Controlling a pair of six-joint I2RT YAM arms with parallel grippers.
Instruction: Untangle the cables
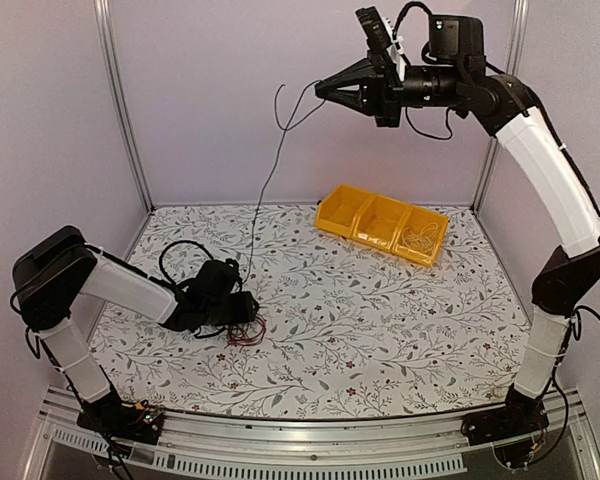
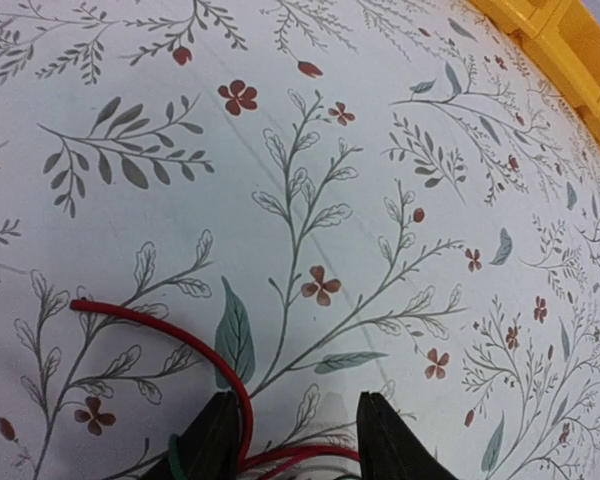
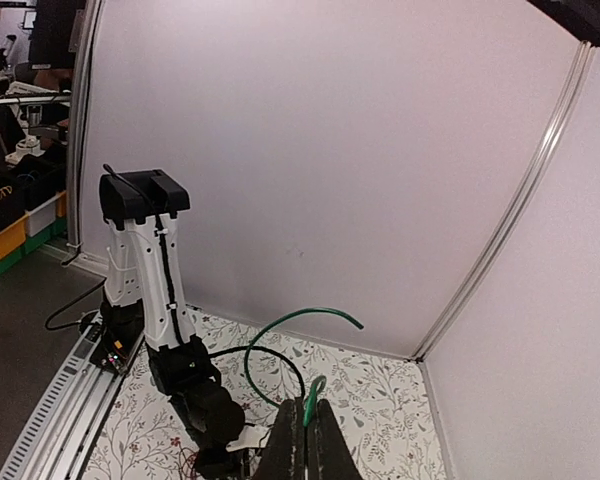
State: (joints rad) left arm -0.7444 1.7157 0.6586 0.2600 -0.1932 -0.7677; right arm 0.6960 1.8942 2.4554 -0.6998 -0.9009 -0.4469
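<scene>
Right gripper [image 1: 322, 89], upper centre, clamped shut on green cable [image 3: 310, 315]. Strand hangs near-vertical down to tangle [image 1: 246, 331] on table [image 1: 380, 340], lower left. Left gripper [image 1: 242, 308] right beside tangle, jaws part-open astride red wire [image 2: 160, 325]. Left arm nearer.

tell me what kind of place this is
Probably a robotics lab test cell: plain panel walls on metal posts enclose a floral-covered table, two robot arms are bolted at its edge, and storage crates sit beyond.
</scene>
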